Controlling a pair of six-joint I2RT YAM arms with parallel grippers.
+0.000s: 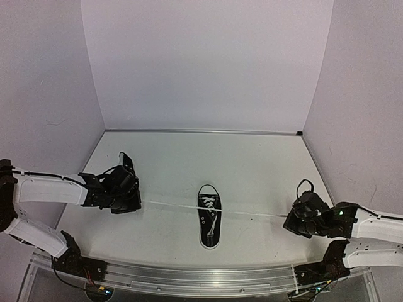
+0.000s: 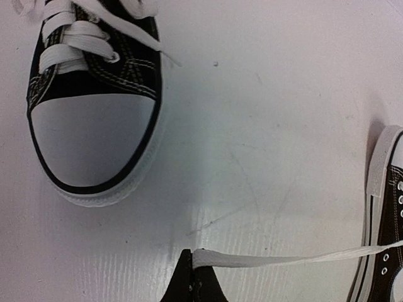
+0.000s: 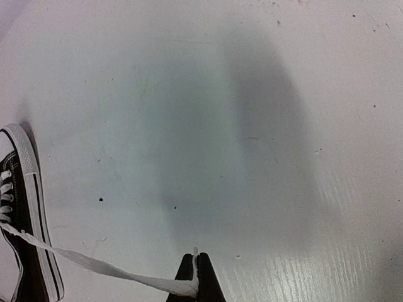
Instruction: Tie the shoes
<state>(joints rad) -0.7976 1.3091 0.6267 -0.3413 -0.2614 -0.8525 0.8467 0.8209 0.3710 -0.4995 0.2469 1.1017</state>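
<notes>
One black sneaker [image 1: 209,216] with a white toe cap lies mid-table, toe toward the arms. Its two white lace ends are pulled out straight sideways. My left gripper [image 1: 140,202] is shut on the left lace end [image 2: 283,258], with the jaws [image 2: 192,267] pinching its tip. My right gripper [image 1: 288,220] is shut on the right lace end [image 3: 94,265], with the jaws [image 3: 196,270] closed on it. This sneaker shows at the edge of both wrist views [image 2: 387,239] [image 3: 25,214]. The second sneaker [image 2: 94,126] lies beside my left gripper, its laces loose; in the top view the arm mostly hides it.
The white table [image 1: 252,170] is enclosed by pale walls at the back and both sides. A metal rail [image 1: 189,277] with the arm bases runs along the near edge.
</notes>
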